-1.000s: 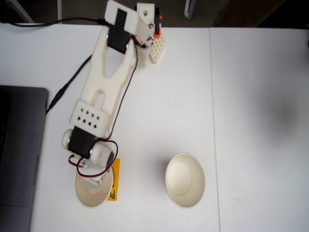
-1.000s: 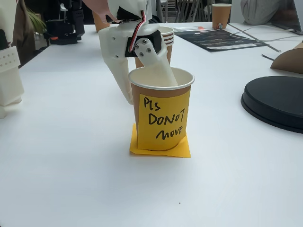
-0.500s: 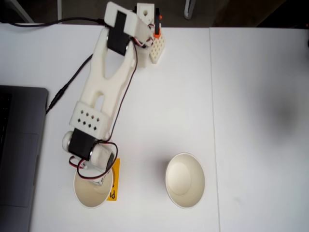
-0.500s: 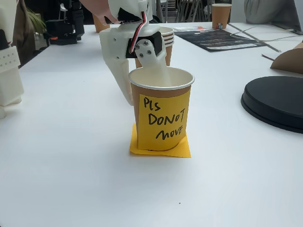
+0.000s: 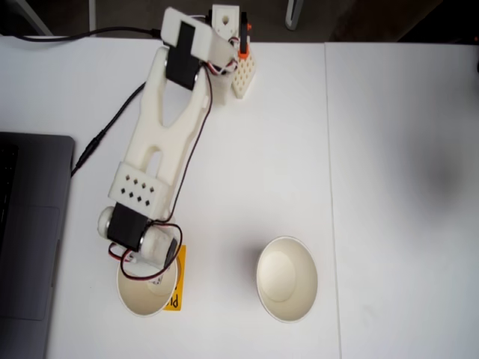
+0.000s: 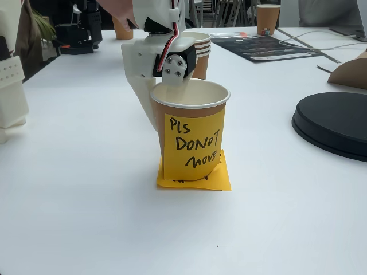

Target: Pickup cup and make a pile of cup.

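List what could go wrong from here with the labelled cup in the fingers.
1. The gripper pinches only one side of the cup: one finger inside the rim, one outside. The cup already looks slightly tilted, so it may swing or slip.
2. The flat sticky note under the cup may drag along.
3. The other cup stands open nearby; a tilted cup could catch its rim and knock it over rather than nest.

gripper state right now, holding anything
Gripper: shut on the cup, one finger inside the rim, one outside; cup looks tilted.
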